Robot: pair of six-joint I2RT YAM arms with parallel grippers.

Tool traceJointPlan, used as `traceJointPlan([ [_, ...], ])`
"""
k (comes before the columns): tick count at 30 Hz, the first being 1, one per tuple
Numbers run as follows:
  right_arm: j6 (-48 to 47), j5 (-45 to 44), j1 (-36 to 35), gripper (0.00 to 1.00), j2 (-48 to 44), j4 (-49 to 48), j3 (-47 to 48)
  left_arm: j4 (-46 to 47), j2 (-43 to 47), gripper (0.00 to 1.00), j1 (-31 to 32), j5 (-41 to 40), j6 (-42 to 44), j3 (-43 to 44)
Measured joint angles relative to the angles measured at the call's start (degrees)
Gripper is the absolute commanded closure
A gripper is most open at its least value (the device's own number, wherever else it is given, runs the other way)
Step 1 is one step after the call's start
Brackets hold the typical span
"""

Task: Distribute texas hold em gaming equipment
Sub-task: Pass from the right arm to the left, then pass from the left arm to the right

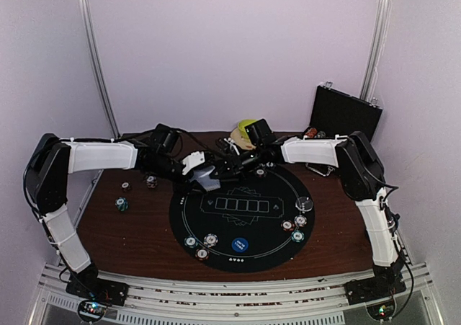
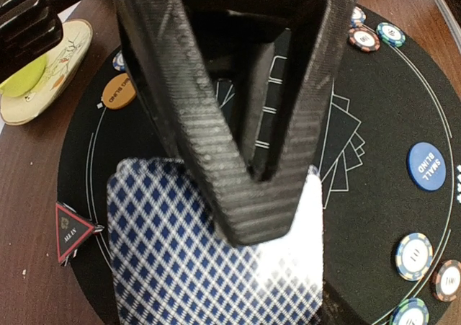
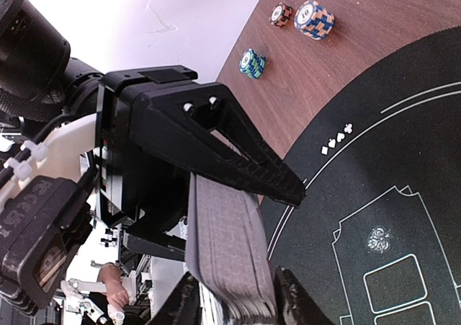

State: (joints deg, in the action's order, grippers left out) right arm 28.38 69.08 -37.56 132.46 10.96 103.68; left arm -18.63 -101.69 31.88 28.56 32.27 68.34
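A deck of playing cards (image 2: 166, 253) with blue diamond backs hangs over the back left edge of the round black mat (image 1: 266, 231). My left gripper (image 2: 263, 217) is shut on it, one finger pressed on the top card. From the right wrist the deck (image 3: 227, 246) shows edge-on as a grey stack. My right gripper (image 3: 234, 303) is open, its fingertips on either side of the deck's end. From above, both grippers meet at the deck (image 1: 205, 175). Poker chips (image 1: 202, 244) and a blue disc (image 1: 240, 245) lie at the mat's front. A red triangle marker (image 2: 70, 233) sits at the mat's edge.
More chips (image 1: 295, 226) and a clear disc (image 1: 305, 204) lie on the mat's right side. Three chip stacks (image 1: 125, 187) stand on the wood at left. An orange disc (image 2: 119, 91) lies near the bowl and plate (image 1: 245, 132). An open black case (image 1: 346, 112) stands at back right.
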Motion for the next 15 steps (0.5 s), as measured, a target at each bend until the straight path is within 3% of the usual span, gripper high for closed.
traceJointPlan([
  [12,-1.95,-2.82,-0.74,0.6,0.44,2.71,1.29,-0.96,-0.98,0.68,0.76,0.0,-0.02,0.0],
  [15,-2.67,-3.41,-0.98,0.6,1.03,3.06,2.08,-1.42,-1.16,0.73,1.09,0.0,-0.02,0.0],
])
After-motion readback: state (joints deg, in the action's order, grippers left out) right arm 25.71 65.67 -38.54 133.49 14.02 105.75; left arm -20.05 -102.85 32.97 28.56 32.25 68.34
